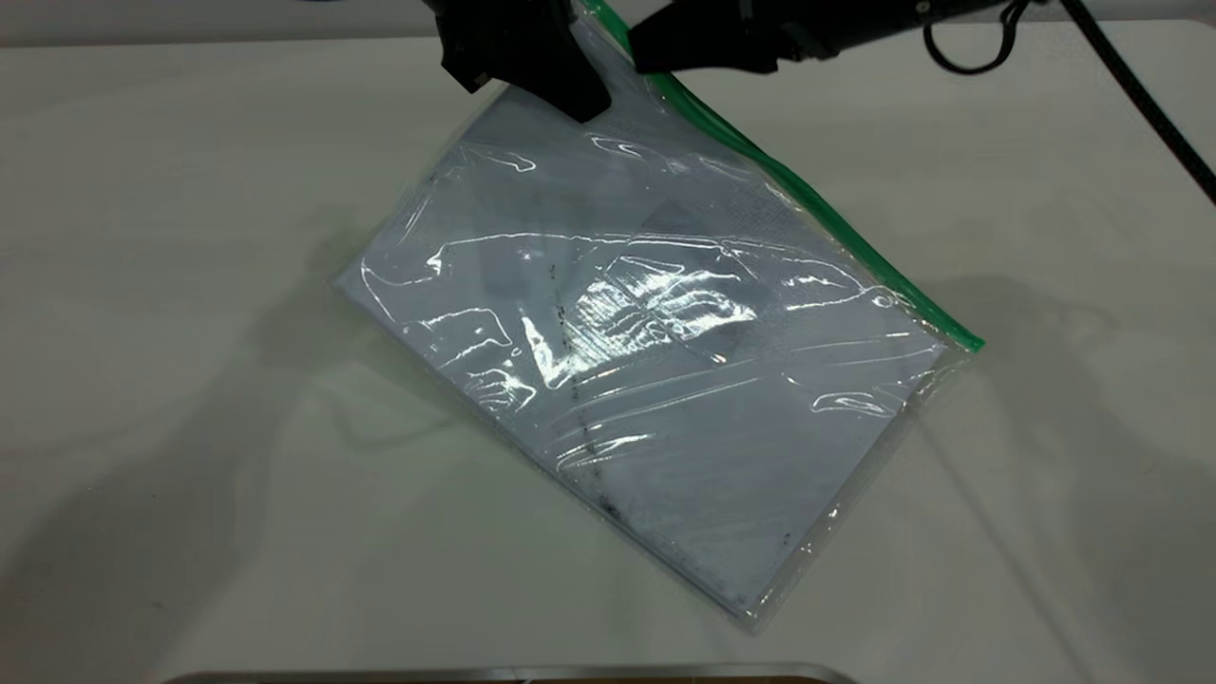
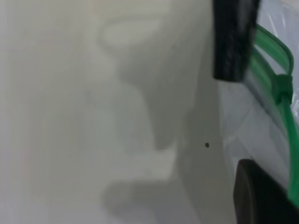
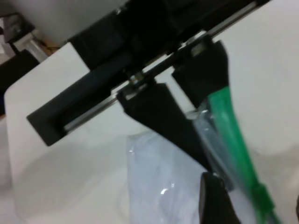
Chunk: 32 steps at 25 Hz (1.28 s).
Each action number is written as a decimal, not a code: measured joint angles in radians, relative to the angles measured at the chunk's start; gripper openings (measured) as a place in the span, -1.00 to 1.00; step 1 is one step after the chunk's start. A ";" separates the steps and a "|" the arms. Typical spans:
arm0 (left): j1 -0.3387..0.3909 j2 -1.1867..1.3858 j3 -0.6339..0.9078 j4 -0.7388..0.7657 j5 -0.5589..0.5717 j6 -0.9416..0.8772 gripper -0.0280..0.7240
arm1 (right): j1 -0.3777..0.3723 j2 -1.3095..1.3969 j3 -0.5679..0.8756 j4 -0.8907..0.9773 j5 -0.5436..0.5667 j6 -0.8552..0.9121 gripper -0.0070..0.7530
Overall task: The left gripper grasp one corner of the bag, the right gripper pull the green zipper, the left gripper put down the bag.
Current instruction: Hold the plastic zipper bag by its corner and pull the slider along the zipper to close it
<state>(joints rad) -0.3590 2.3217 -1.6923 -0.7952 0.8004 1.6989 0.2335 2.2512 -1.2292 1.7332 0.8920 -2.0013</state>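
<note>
The clear bag (image 1: pixel 665 380) with white paper inside lies diagonally on the white table (image 1: pixel 142 285). Its far corner (image 1: pixel 608 19) is raised, and my left gripper (image 1: pixel 570 90) is shut on it. The right wrist view shows the left fingers (image 3: pixel 159 112) pinching that corner. The green zipper (image 1: pixel 817 204) runs along the bag's right edge. My right gripper (image 1: pixel 646 52) is open at the zipper's far end. In the right wrist view the right gripper (image 3: pixel 257 205) straddles the green slider tab (image 3: pixel 262 196) without closing on it. The tab also shows in the left wrist view (image 2: pixel 283 88).
The right arm's black cable loop (image 1: pixel 969 57) hangs at the top right. A metallic rim (image 1: pixel 513 674) shows at the table's near edge. The bag's near corner (image 1: pixel 760 617) rests flat on the table.
</note>
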 joint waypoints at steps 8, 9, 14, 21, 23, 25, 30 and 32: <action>-0.001 -0.009 0.000 0.001 -0.011 0.000 -0.73 | 0.006 0.002 -0.015 0.029 0.004 -0.013 0.21; -0.001 -0.009 0.000 0.001 -0.011 0.000 -0.72 | 0.006 0.007 -0.018 0.029 0.000 -0.013 0.21; -0.001 -0.009 0.000 0.001 -0.011 0.000 -0.72 | 0.006 0.031 -0.021 0.029 -0.004 -0.015 0.17; -0.001 -0.009 0.000 0.001 -0.011 0.000 -0.72 | 0.006 0.036 -0.021 0.026 0.010 -0.025 -0.24; -0.001 -0.009 0.000 0.002 -0.008 0.000 -0.72 | 0.006 0.036 -0.021 0.026 0.013 -0.025 -0.37; -0.001 -0.009 0.000 0.005 -0.007 0.000 -0.72 | 0.006 0.036 -0.021 0.029 0.022 -0.025 -0.47; -0.001 -0.009 0.000 0.009 -0.006 0.001 -0.72 | 0.006 0.036 -0.021 0.033 0.035 -0.025 -0.71; -0.001 -0.009 0.000 0.009 -0.003 0.001 -0.72 | 0.005 0.036 -0.021 0.027 0.037 -0.026 -0.86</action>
<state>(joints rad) -0.3597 2.3126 -1.6923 -0.7860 0.7969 1.7000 0.2382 2.2876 -1.2500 1.7602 0.9290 -2.0271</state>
